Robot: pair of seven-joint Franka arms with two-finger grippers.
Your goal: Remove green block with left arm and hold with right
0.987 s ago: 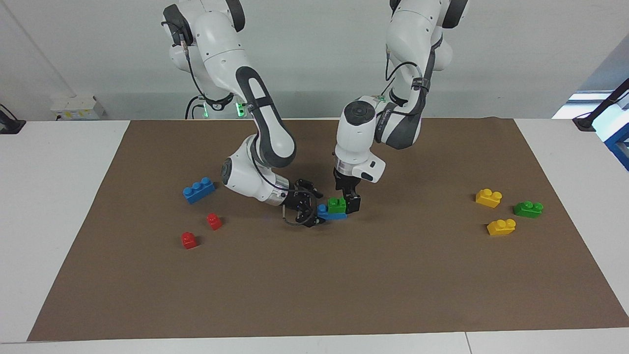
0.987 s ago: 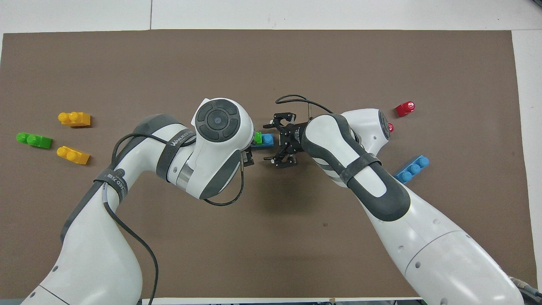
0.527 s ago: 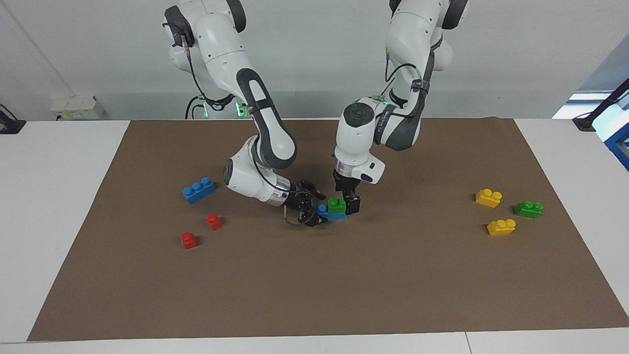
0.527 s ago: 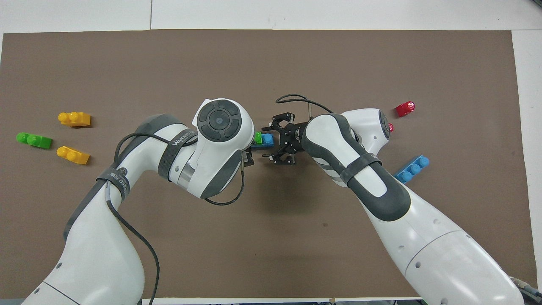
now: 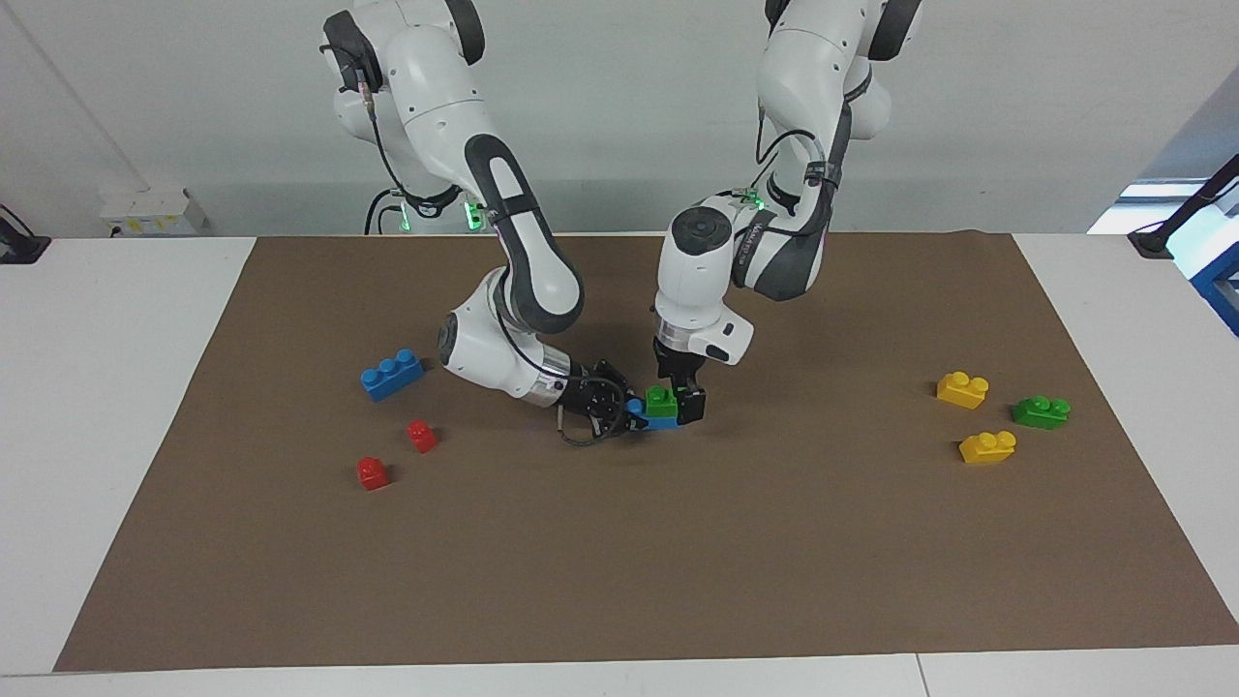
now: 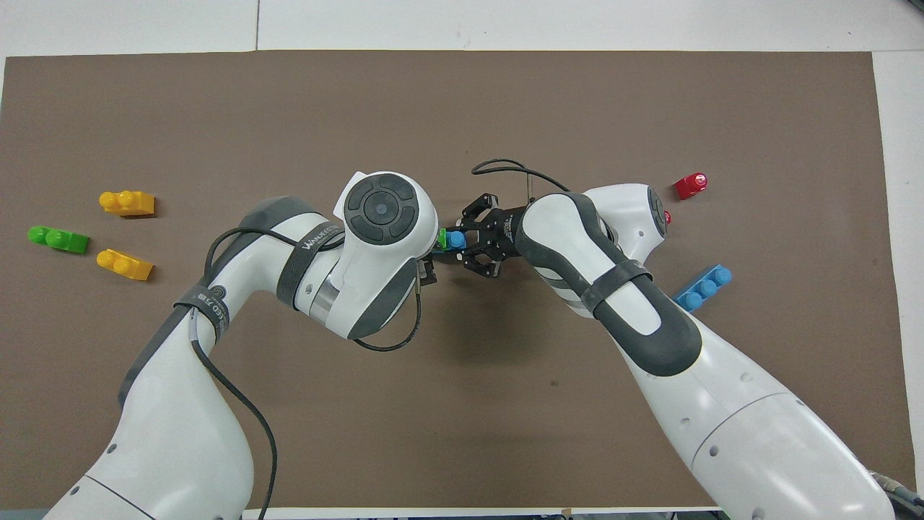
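Green block point(image 5: 662, 401) in right gripper

both grippers point(image 5: 668, 411) low, meeting mid-table

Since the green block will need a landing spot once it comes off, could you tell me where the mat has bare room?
The brown mat is bare along its whole stretch farthest from the robots, and between the green block with its blue brick and the yellow bricks. It is crowded mid-mat, where the left gripper and right gripper meet at the stack.
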